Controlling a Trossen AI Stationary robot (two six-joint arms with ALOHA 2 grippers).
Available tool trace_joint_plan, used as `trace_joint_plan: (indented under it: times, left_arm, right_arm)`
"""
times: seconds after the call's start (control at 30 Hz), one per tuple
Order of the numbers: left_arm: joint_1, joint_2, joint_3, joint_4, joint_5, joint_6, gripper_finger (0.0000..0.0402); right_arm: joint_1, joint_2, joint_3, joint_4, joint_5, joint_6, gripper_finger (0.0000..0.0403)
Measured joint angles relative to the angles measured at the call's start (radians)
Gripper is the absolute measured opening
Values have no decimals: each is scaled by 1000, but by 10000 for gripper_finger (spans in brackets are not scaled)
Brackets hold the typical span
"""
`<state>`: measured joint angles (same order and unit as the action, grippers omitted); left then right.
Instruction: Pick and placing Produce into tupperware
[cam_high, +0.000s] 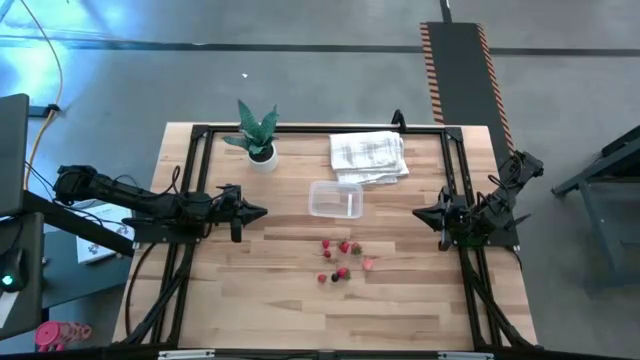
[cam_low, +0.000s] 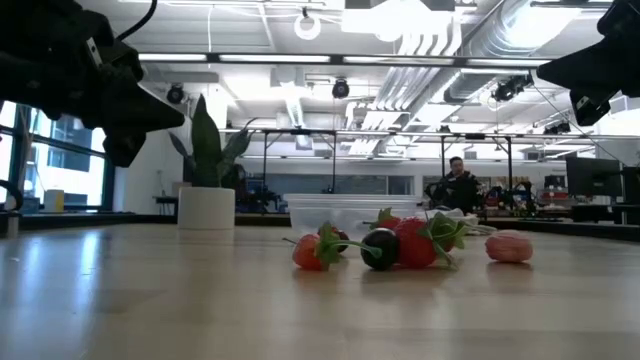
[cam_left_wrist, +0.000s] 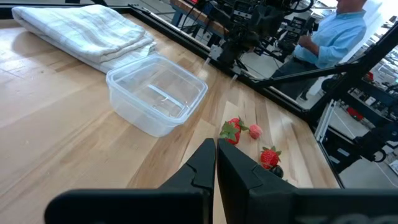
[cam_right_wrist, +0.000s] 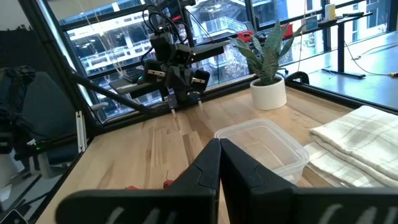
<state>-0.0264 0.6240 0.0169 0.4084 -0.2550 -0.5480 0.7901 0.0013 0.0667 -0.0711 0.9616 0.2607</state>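
Observation:
The clear tupperware (cam_high: 335, 199) stands on its base mid-table, holding nothing, also seen in the left wrist view (cam_left_wrist: 157, 92) and right wrist view (cam_right_wrist: 264, 146). Several small red, dark and pink produce pieces (cam_high: 342, 258) lie scattered on the wood nearer the front edge; the low view shows them in a cluster (cam_low: 400, 244) with a pink one (cam_low: 509, 246) beside it. My left gripper (cam_high: 262, 212) hovers shut left of the tupperware, fingertips (cam_left_wrist: 215, 149) closed together. My right gripper (cam_high: 417, 213) hovers shut to its right, fingertips (cam_right_wrist: 220, 149) together.
A folded white towel (cam_high: 368, 156) lies just beyond the tupperware toward the far edge. A potted green plant (cam_high: 258, 135) stands at the far left. Black frame rails (cam_high: 195, 180) run along the table's sides. A person sits in the room behind (cam_low: 459, 184).

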Motion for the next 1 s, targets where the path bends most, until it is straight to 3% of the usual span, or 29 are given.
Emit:
trace_joint_plan:
  times: [0.3, 0.67, 0.77, 1.0]
  left_arm:
    - [0, 0, 0, 1, 0, -20, 6]
    - [0, 0, 0, 25, 3, -277, 5]
    - [0, 0, 0, 102, 1, -336, 5]
    - [0, 0, 37, 252, -26, -240, 5]
  right_arm:
    - [0, 0, 0, 0, 0, 0, 0]
    - [0, 0, 0, 0, 1, -2, 0]
    - [0, 0, 0, 4, 50, -60, 0]
    - [-1, 0, 0, 189, 122, -5, 0]
